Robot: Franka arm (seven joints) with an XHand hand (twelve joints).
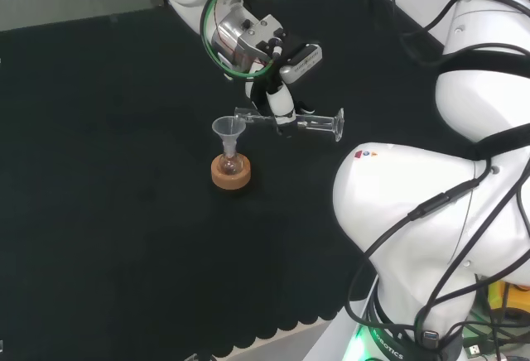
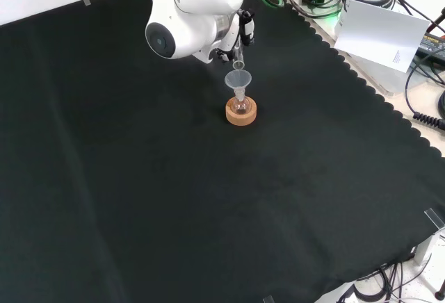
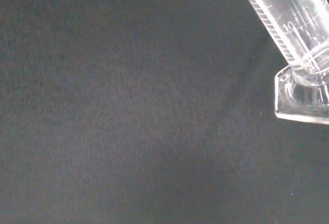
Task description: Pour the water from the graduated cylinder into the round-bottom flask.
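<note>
Hand (image 1: 280, 100) grasps graduated cylinder (image 1: 290, 121), tipped about level, lip over funnel (image 1: 225, 132). Funnel sits in round-bottom flask (image 1: 231, 163) on cork ring (image 1: 231, 175), likely to guide water in.

The cloth (image 1: 116, 212) is black, matt and finely napped. The cylinder (image 3: 288, 23) is clear, glossy glass with white printed marks. The funnel (image 1: 226, 133) is clear and smooth. The stand (image 1: 231, 175) is matt tan cork. The arm (image 1: 414, 212) is glossy white plastic.
</note>
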